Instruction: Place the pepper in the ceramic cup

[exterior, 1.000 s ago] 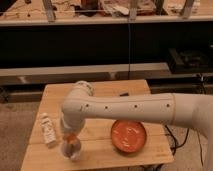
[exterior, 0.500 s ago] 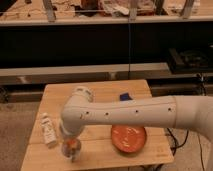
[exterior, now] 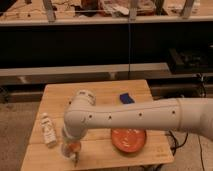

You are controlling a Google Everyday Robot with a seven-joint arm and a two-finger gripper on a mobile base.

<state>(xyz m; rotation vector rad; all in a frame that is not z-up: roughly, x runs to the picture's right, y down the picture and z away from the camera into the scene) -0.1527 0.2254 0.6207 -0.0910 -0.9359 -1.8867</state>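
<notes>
My gripper (exterior: 73, 151) hangs from the white arm at the front left of the wooden table (exterior: 100, 92), right at the small white ceramic cup (exterior: 66, 149). A bit of orange, the pepper (exterior: 75, 146), shows at the gripper right over or in the cup's mouth. I cannot tell whether it is held or resting in the cup. The arm's wrist hides most of the cup and the pepper.
A white bottle (exterior: 48, 131) lies left of the cup near the table's left edge. An orange-red plate (exterior: 128, 140) sits front right. A blue object (exterior: 126, 98) lies at the back right. A dark shelf unit stands behind the table.
The arm has sunk slightly toward the table's front edge, bringing the gripper a little lower onto the cup. The bottle, plate and blue object have not moved.
</notes>
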